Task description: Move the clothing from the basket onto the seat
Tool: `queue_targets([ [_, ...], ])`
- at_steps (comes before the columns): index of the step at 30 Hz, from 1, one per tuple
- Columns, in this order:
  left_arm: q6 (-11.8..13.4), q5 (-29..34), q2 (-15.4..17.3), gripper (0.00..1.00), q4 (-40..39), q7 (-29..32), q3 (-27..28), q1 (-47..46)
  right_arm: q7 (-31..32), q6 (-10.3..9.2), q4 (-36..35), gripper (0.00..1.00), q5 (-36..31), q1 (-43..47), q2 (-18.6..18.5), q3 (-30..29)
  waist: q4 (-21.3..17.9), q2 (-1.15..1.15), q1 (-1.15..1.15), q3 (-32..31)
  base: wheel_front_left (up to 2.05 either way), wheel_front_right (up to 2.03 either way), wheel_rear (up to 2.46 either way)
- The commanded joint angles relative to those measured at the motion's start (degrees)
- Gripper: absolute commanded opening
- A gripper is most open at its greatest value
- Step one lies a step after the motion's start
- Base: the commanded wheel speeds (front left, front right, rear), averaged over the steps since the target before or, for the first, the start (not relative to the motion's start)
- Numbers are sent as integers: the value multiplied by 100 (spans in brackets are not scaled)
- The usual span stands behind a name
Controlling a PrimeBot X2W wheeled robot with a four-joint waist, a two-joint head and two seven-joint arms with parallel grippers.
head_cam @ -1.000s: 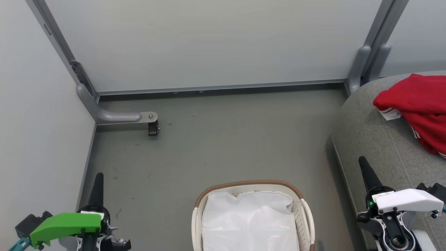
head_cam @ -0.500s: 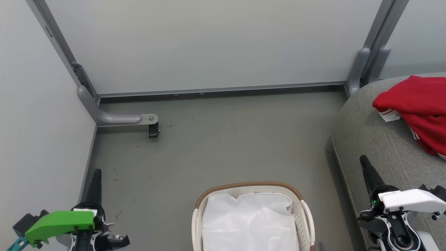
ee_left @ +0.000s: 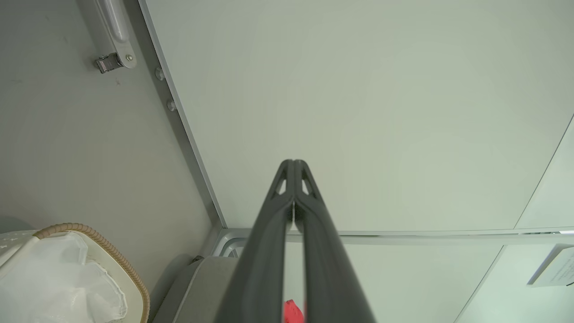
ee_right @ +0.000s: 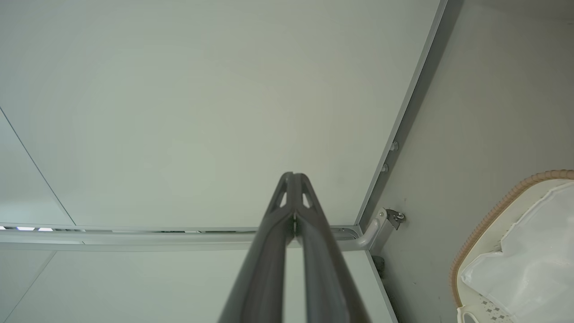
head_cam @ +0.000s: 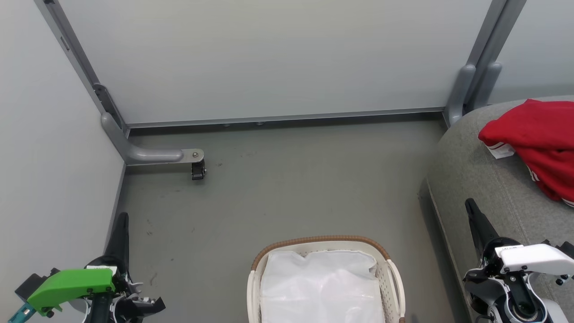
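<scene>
R gripper [head_cam: 471, 208] fingers together, empty, right of basket [head_cam: 314, 239]; L gripper [head_cam: 122, 220] likewise, left of it; red clothing [head_cam: 540, 139] on seat [head_cam: 480, 179], up-right of basket, nearer R arm; basket shows white liner [head_cam: 320, 285].

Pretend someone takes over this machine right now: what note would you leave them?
Left gripper: shut, empty, to the left of the basket.
Right gripper: shut, empty, by the seat.
Clothing: a red heap lying on the seat, at the far right.
The basket stands on the floor with a white liner inside. No red fabric in the part I can see; its near end is cut off.
Done: the move looks finished.
Left: check the basket's hidden end; probably nothing more.
</scene>
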Motion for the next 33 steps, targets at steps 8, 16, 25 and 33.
queue_targets([
  [8,-38,-326,38,0,-36,103,72,-118,118,-4,-62,0,361,69,-38,-50,1,44,0,-30,0,0,0],
  [16,-35,-316,36,0,-32,111,71,-113,108,-4,-59,0,361,69,-37,-48,1,44,0,-32,0,0,0],
  [25,-35,-313,34,0,-32,114,74,-113,108,-4,-59,0,361,70,-37,-48,1,44,0,-32,0,0,0],
  [33,-35,-311,32,0,-32,116,75,-113,107,-4,-59,0,361,69,-37,-48,1,44,0,-32,0,0,0],
])
